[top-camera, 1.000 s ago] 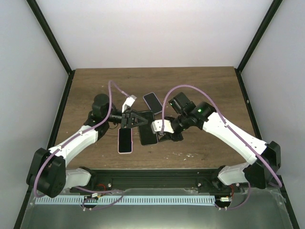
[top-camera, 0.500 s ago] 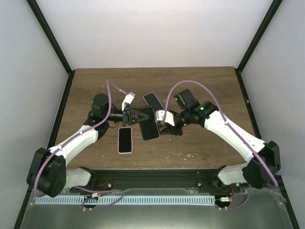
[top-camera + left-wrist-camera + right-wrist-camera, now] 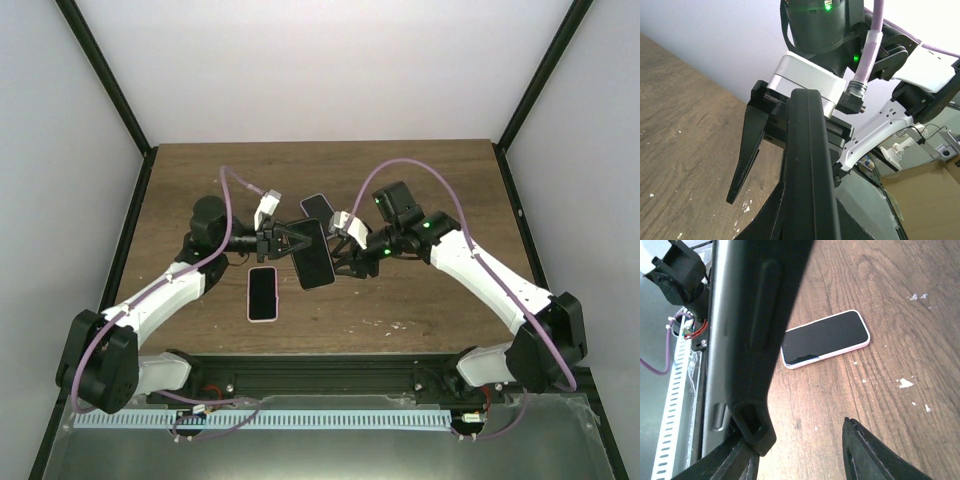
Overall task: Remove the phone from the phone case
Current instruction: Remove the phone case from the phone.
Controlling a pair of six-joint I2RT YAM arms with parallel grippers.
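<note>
Wood table (image 3: 430, 185), white walls (image 3: 320, 70); left jaws clamp phone case (image 3: 314, 255), right jaws parted.

top view down from behind, wrist views close up, all sharing the phone (image 3: 313, 257)

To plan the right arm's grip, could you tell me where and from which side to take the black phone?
Take the phone's free long edge, coming from the robot's right and pinching front and back. The left gripper holds it off the table by the opposite edge, so that thin, flat side is clear. The right gripper stands open beside it.
</note>
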